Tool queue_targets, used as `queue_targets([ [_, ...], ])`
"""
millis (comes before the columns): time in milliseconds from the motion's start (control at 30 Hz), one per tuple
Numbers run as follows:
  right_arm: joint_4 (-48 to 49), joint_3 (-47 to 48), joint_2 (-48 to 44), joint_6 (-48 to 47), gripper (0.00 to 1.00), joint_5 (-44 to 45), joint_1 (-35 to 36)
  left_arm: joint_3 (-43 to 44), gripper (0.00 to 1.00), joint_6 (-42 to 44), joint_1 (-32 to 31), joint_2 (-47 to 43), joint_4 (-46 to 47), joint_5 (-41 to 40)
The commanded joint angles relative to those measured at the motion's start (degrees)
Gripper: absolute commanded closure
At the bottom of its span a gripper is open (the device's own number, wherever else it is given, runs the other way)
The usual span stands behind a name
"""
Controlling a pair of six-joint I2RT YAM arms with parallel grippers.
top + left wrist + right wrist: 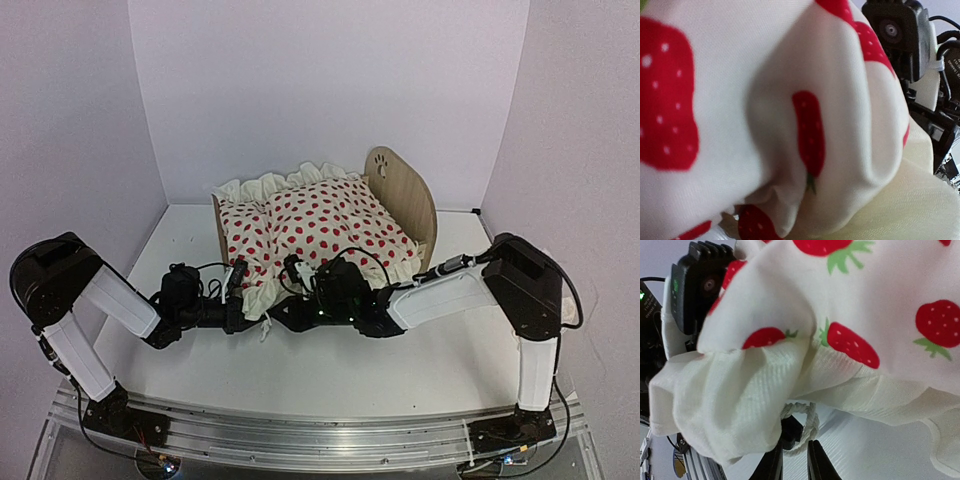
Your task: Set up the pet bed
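Note:
The pet bed stands mid-table, with its rounded paw-print headboard (405,190) at the right and its low footboard (217,228) at the left. Its mattress is hidden under a cream red-dotted ruffled duvet (335,228). My left gripper (243,292) is at the duvet's near front corner. In the left wrist view strawberry-print fabric (790,100) fills the frame, bunches at the jaws and hides the fingers. My right gripper (799,445) is close beside it under the ruffle (735,405). Its fingers (817,465) stand a narrow gap apart, with a white cord loop (807,422) at their tips.
The two wrists nearly touch: the right arm's camera housing (895,35) shows in the left wrist view and the left arm's housing (697,285) in the right wrist view. White table (400,370) lies in front of the bed. White walls enclose the back and sides.

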Motion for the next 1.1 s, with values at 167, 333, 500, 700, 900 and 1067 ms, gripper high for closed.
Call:
queue_targets([
  [167, 10.18, -1.30, 3.82, 0.72, 0.76, -3.62, 0.24, -1.14, 0.96, -5.54, -0.42, 1.88, -4.98, -1.32],
  [333, 12.77, -1.52, 5.27, 0.88, 0.74, -4.99, 0.27, -1.22, 0.94, -11.46, -0.18, 1.76, -3.12, 0.42],
  [500, 13.79, -1.88, 5.67, -0.08, 0.75, -3.68, 0.28, -1.93, 0.91, -16.12, -0.15, 1.76, -1.22, 2.99],
  [700, 17.42, -2.89, 7.12, 0.56, 0.76, -4.76, 0.38, -2.04, 0.89, -17.64, -0.18, 1.52, 0.29, 3.87],
  [900, 19.85, -6.06, 5.73, -0.47, 0.81, -3.55, 1.19, -2.34, 0.90, -17.24, 0.02, 1.48, -0.10, 3.44],
  [1067, 20.33, -6.87, 5.00, -0.46, 0.81, -2.53, 1.28, -2.23, 0.90, -16.63, 0.09, 1.49, -1.60, 2.67],
])
